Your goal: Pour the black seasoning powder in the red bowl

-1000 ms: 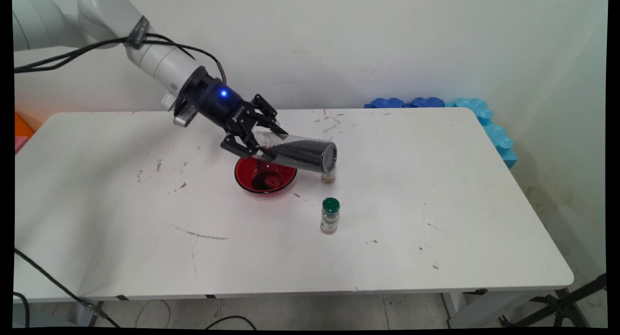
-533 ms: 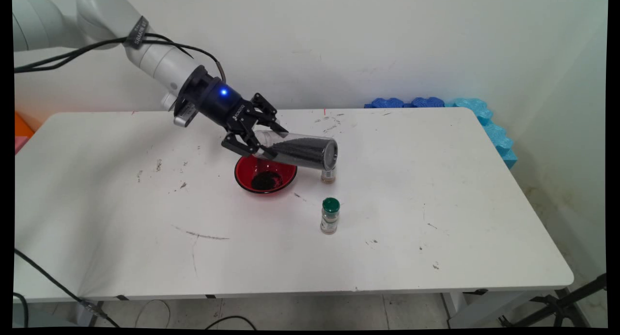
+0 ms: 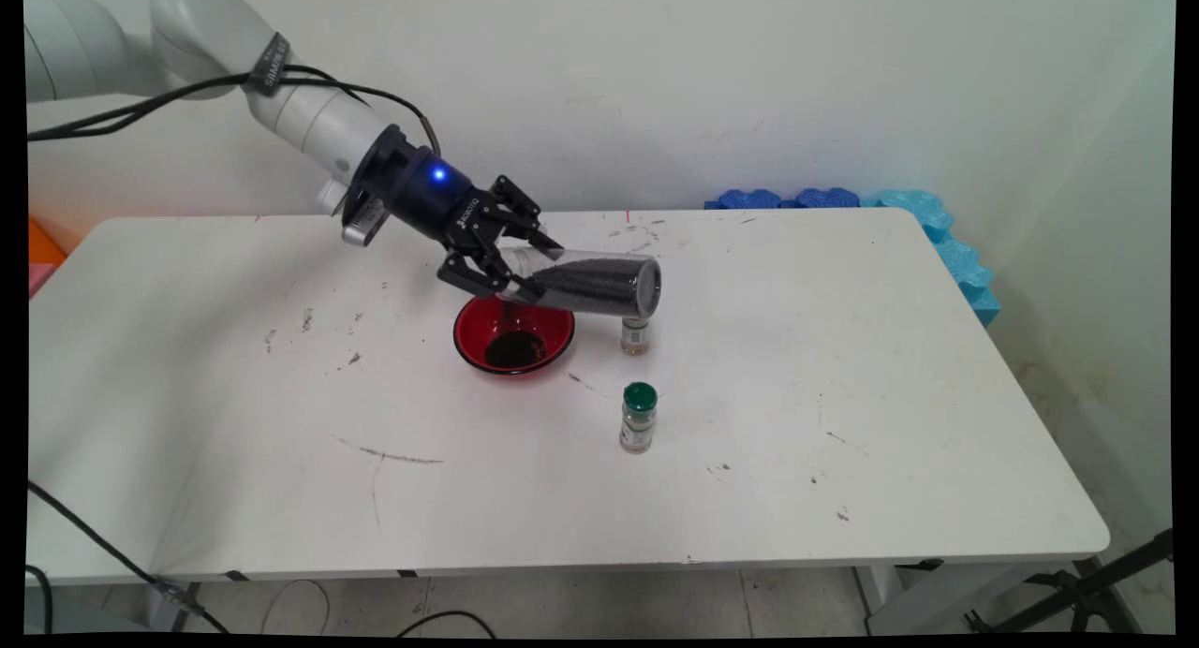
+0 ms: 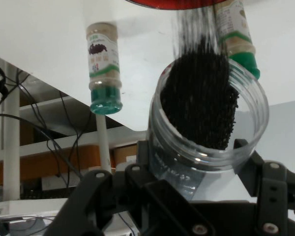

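Nearest the camera: a small green-capped spice jar (image 3: 638, 418), upright on the white table (image 3: 843, 367), well clear of the action. Just behind it, a red bowl (image 3: 513, 334) with a dark heap of granules at its bottom, and beside that a second spice jar (image 3: 635, 334), partly hidden. Above the bowl, gripper (image 3: 506, 266) clamped around the mouth end of a clear plastic jar (image 3: 585, 287) of black granules – held almost level, base out to the right, open mouth over the bowl, seemingly so the contents run out. Seen from the hand – a thin stream of grains falling from the jar's mouth toward the bowl's red rim. Farther back, blue foam pieces (image 3: 843, 200) against the wall.
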Controlling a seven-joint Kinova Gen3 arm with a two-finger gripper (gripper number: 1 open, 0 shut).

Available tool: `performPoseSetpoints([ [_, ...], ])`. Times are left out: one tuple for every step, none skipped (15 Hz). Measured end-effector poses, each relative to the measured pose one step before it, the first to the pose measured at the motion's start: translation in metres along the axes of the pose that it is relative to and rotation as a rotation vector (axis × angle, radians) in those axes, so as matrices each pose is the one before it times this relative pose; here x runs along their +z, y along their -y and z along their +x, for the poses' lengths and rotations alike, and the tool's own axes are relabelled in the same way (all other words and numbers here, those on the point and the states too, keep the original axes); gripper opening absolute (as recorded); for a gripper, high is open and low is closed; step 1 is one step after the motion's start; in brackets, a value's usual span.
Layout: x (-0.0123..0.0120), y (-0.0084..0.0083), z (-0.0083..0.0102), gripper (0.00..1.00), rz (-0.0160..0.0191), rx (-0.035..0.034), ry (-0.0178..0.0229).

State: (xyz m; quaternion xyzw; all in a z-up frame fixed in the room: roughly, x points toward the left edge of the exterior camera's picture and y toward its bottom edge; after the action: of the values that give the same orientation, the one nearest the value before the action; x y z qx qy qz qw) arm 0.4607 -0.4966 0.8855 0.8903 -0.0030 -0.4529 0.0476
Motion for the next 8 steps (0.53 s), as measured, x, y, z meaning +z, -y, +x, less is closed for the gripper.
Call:
performPoseSetpoints([
  [0.00034, -0.00028, -0.00010, 0.00, -0.00346, -0.00263, 0.00249],
  [0.00016, -0.00015, 0.00008, 0.00, -0.00244, -0.00197, 0.00146],
  [0.00043, -0.00038, 0.00012, 0.00, -0.00327, -0.00274, 0.00187],
  [0.00033, -0.00033, 0.00000, 0.00, -0.00213, -0.00179, 0.00163],
  [0.00035, -0.00041, -0.00005, 0.00, -0.00338, -0.00250, 0.00227],
  [0.00009, -0.00020, 0.00008, 0.00, -0.00255, -0.00197, 0.00166],
  [0.00028, -0.00028, -0.00004, 0.00, -0.00333, -0.00236, 0.00190],
  [0.00021, -0.00011, -0.00011, 0.00, -0.00185, -0.00144, 0.00122],
])
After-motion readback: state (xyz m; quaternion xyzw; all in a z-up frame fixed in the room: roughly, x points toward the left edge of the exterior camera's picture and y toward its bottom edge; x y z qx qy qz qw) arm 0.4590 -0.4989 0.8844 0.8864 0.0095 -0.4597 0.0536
